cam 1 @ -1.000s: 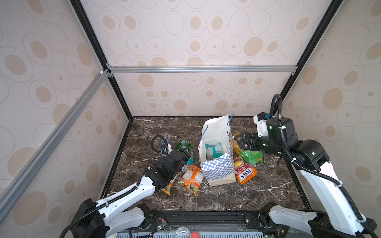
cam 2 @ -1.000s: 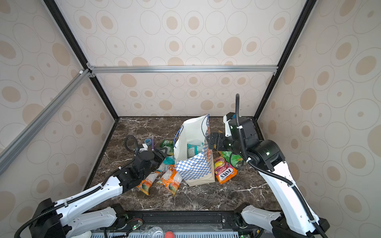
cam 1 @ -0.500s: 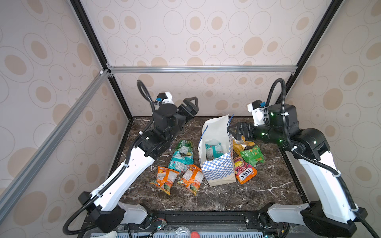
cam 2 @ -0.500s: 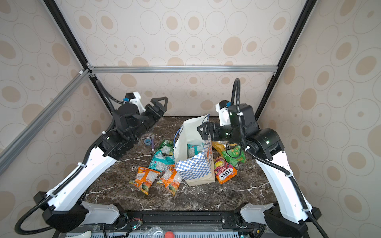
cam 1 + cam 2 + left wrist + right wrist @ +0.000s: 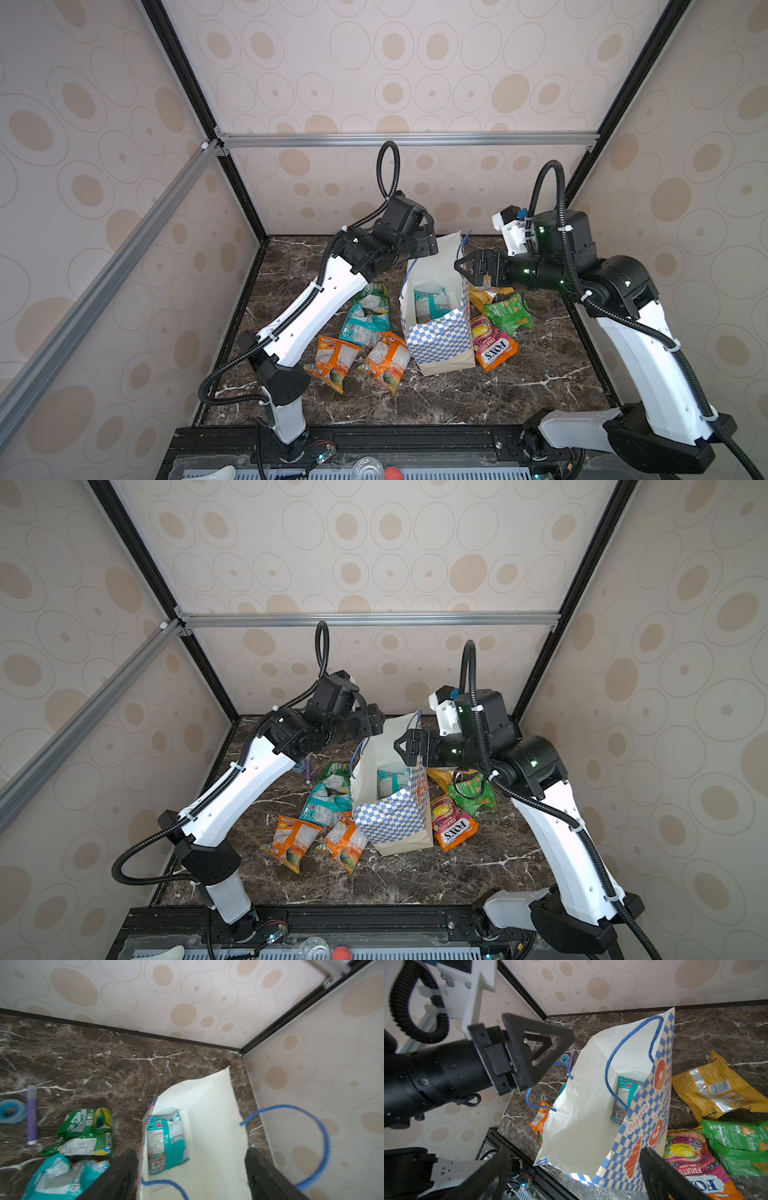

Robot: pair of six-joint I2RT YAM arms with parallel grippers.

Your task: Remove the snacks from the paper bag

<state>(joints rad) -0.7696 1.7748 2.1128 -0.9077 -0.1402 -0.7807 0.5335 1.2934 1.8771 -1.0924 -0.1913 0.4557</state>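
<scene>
Paper bag (image 5: 440, 345) stands upright on the table (image 5: 457, 399), one teal snack (image 5: 428, 303) inside (other packets (image 5: 496, 349) lie around it). Left gripper (image 5: 191, 1152) and right gripper (image 5: 459, 268) hover at its mouth, jaws spread wide, holding nothing.

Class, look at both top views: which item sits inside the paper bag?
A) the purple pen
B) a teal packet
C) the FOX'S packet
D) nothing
B: a teal packet stands inside the open paper bag, while the FOX'S packet and the purple pen lie outside it.
</scene>
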